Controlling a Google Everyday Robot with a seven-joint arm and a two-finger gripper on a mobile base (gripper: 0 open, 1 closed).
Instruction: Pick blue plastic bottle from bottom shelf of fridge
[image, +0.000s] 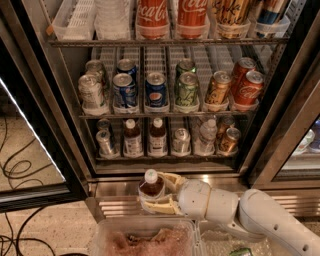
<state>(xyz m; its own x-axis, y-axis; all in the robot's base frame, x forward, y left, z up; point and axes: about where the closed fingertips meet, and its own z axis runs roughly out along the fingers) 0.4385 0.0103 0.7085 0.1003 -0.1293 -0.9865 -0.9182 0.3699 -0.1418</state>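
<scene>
Your pale two-finger gripper (154, 194) is clamped on the small white-capped brown plastic bottle (151, 186). It holds the bottle upright outside the black-framed glass-door fridge (277, 100), just below the front edge of the wire bottom shelf (190, 158). Extraction appears complete. Next, retract clear without tilting.

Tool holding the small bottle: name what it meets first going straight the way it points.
The tool, shut on the white-capped brown bottle, points left; likely first the open door's black frame, depth unclear.

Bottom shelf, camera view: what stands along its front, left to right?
Silver can, brown bottle, second brown bottle, second silver can, clear water bottle, bronze can. Below the shelf, the pincer grips the brown plastic bottle.
</scene>
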